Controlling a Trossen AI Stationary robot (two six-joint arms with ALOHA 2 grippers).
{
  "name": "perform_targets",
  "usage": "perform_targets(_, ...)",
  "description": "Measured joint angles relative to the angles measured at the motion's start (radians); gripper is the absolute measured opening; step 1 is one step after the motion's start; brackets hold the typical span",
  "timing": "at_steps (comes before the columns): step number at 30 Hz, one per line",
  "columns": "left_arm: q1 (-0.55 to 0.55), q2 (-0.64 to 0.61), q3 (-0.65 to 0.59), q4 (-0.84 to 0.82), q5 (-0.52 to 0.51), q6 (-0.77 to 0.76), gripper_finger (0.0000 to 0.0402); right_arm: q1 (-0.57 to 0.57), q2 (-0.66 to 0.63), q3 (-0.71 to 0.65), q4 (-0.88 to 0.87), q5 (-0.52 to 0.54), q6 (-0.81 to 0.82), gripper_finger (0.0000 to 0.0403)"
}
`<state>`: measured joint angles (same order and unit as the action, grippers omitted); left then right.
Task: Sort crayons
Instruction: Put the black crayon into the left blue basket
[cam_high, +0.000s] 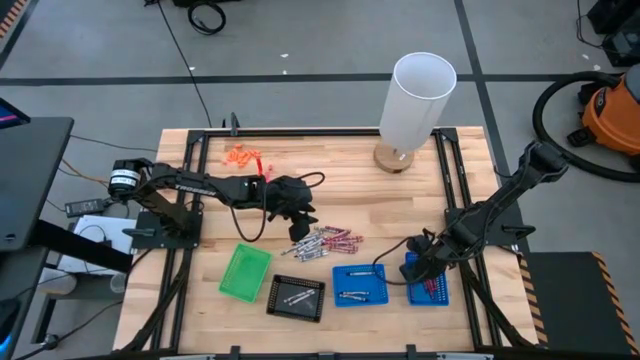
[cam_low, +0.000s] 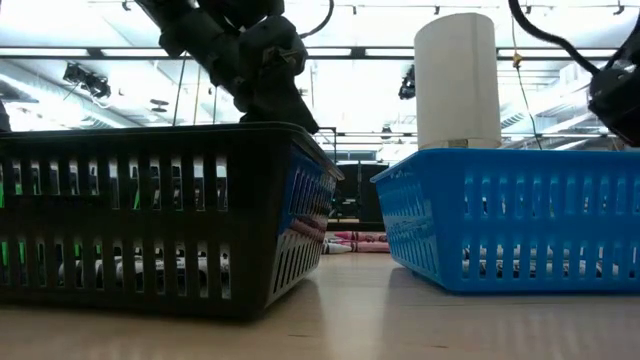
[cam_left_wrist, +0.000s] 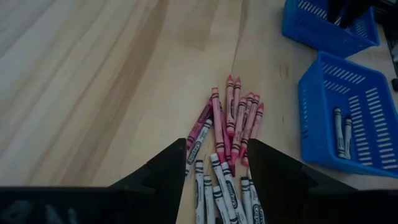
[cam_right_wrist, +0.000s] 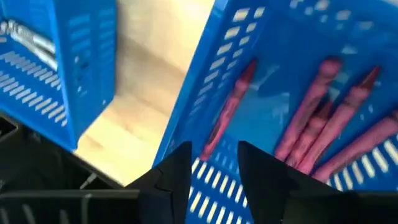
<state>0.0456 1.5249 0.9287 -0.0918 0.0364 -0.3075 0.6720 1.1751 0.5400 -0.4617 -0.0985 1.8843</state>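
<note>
Meanwhile left gripper (cam_left_wrist: 211, 163), jaws apart & empty, hung right over crayon pile (cam_left_wrist: 227, 127), sticks lying lengthwise btwn jaws; right gripper (cam_right_wrist: 214, 163), part-open & empty, over far blue tray (cam_right_wrist: 273, 37).

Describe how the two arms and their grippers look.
Both arms are dark, jointed links on black frames. The left arm has a silver-and-black motor at its base and a black cable looping by the left gripper. The right gripper is equally dark; its fingers are matt black wedges.
</note>
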Motion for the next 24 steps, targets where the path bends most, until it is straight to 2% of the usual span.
perform_targets(7,0.002,0.0,0.0,0.0,0.0,0.008,0.0181,-0.024,0.0,0.138,-0.169,-0.034,-0.059,0.0135)
perform_targets(13,0.001,0.0,0.0,-0.004,0.001,0.099,0.0181,-0.129,0.0,0.259,-0.296,-0.022,-0.23,0.0135)
perform_targets(18,0.002,0.0,0.0,-0.047,0.013,0.137,0.0181,-0.257,0.0,0.313,-0.301,0.027,-0.429,0.0135)
perform_targets(24,0.004,0.0,0.0,-0.06,0.095,0.138,0.0181,-0.365,0.001,0.318,-0.233,0.136,-0.656,0.0134)
